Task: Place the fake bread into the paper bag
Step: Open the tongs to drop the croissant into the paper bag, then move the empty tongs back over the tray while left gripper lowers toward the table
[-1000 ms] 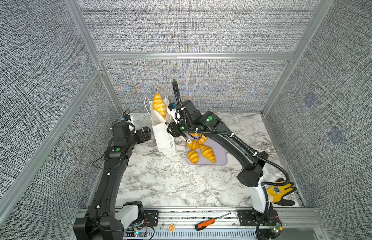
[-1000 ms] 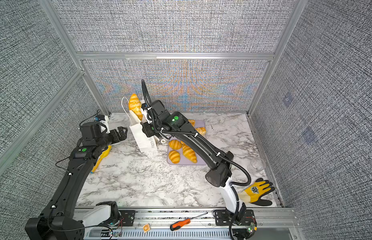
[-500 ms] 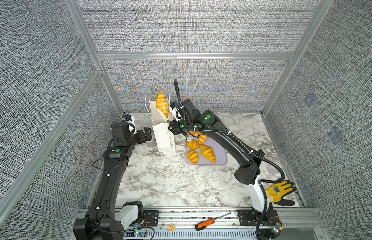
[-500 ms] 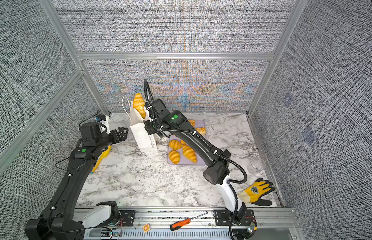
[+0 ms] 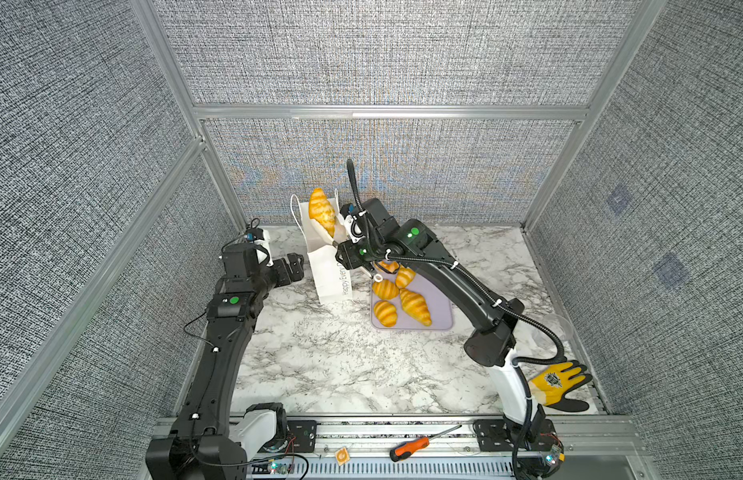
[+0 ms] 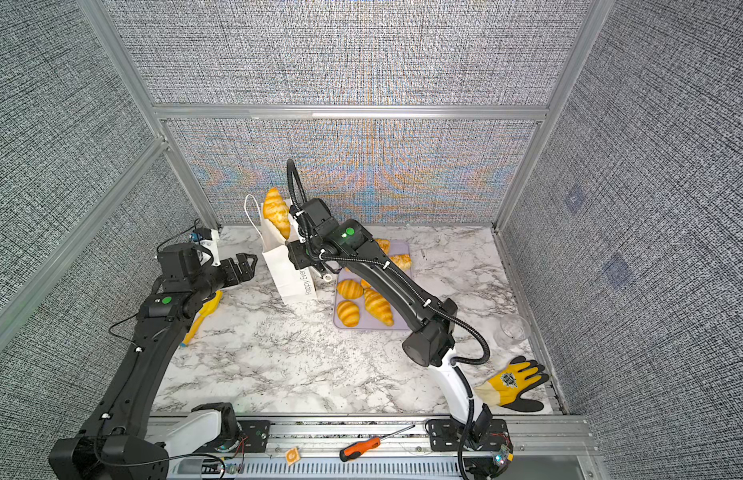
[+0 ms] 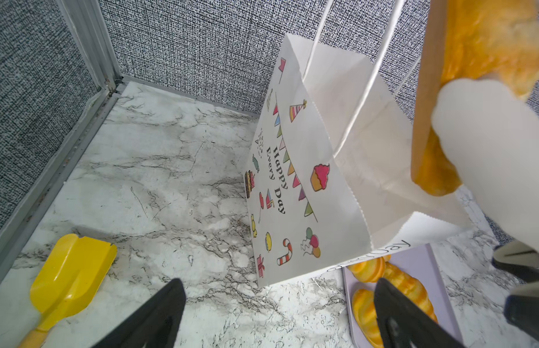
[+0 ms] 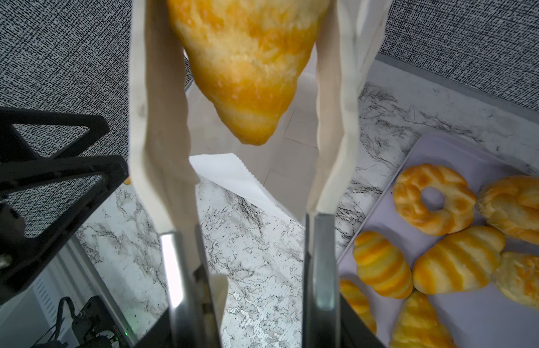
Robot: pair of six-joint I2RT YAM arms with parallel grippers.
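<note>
A striped croissant of fake bread hangs just above the open mouth of the white paper bag. Long pale tongs flank it on both sides in the right wrist view, where the croissant points tip-down. My right gripper is shut on the tongs' metal handles. Left of the bag, my left gripper stands wide open and clear of the paper. Several more fake bread pieces lie on a lavender tray.
A yellow toy shovel lies by the left wall under my left arm. A yellow-and-black glove and a clear cup sit at the right edge. A screwdriver rests on the front rail.
The right arm has kept the croissant at about the same place, over the bag's mouth. The left arm and the bag have stayed put.
</note>
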